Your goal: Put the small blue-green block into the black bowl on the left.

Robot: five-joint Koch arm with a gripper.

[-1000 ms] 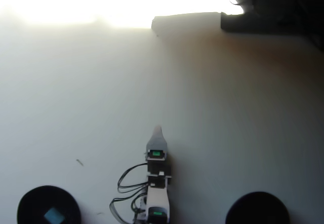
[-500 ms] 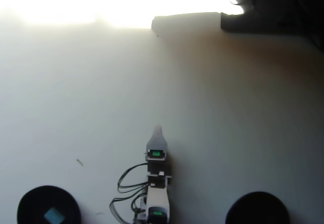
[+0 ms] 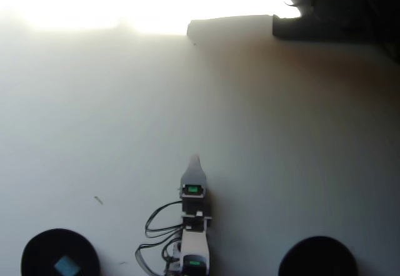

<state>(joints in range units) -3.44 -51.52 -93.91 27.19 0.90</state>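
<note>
Along the near edge of the white bench (image 3: 112, 132), in the overhead view, the small blue-green block (image 3: 65, 265) is lying inside the black bowl (image 3: 37, 251) at the near left corner, its paler top face turned up and dark bowl floor showing all round it. A second black bowl (image 3: 317, 257) is sitting toward the near right corner, well apart from the first. Between the two, the white arm (image 3: 194, 245) is reaching away from the near edge, black cables (image 3: 156, 226) looping off its left side. The tool (image 3: 195, 159) is pointing toward the far edge over bare bench; only a single pale tip is showing, so whether it is apart or together cannot be told. Farther on, glare is washing out the far left of the bench, and dark shapes (image 3: 325, 20) are lining the far right edge.
</note>
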